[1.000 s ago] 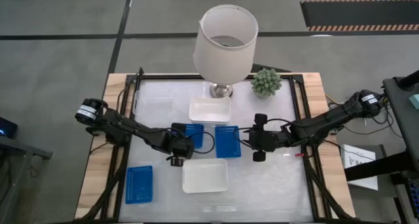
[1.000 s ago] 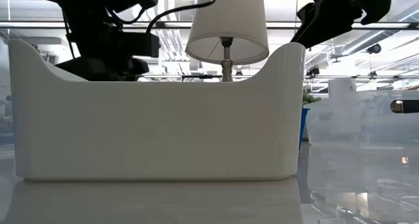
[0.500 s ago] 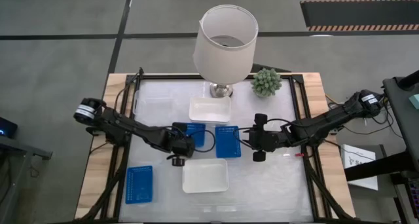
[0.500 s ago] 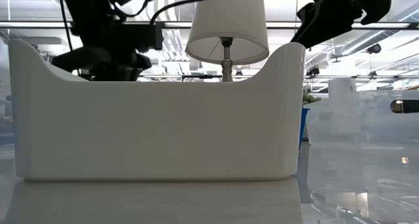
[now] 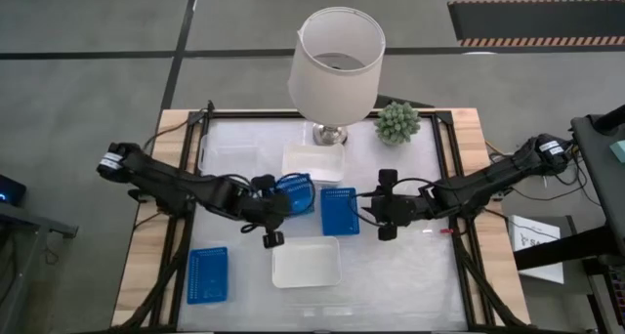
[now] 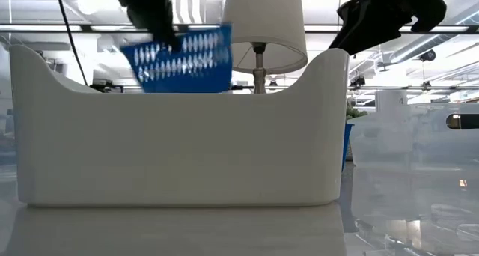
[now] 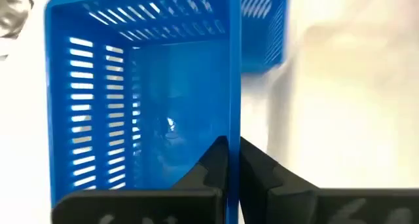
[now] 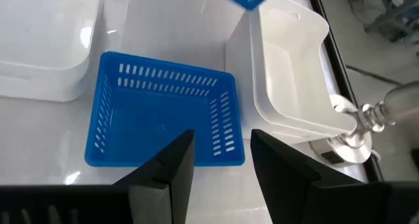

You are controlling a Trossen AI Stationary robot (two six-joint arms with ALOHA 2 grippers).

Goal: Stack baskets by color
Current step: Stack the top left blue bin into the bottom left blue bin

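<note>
High view: left gripper point(image 5: 273, 209) sits mid-table, pinching a blue basket point(image 5: 294, 193) by one wall and holding it tilted, clear of the table; a second blue basket point(image 5: 340, 210) lies flat just beside it; a third point(image 5: 208, 274) lies well apart at the near left corner; right gripper point(image 5: 376, 213) waits beside the second one; white baskets show near the lamp point(image 5: 335, 65), one point(image 5: 313, 162) behind and one point(image 5: 306, 262) in front (I cannot find a third).

Low view: the front white basket fills the foreground; the held blue basket shows above its rim, slanted, hanging from the dark gripper.

Left wrist view: fingers point(image 7: 211, 173) are pressed together on the thin blue wall; the grip looks to sit near one end of the wall, so the basket may swing.

Right wrist view: fingers point(image 8: 169, 175) stand spread with nothing between them, over the flat blue basket.

Step in hand: carrying the lifted blue basket to nest on another blue one, I judge.

Doing it well: level the basket first; line up its long sides with the target; lower until the walls seat; only then release.
</note>
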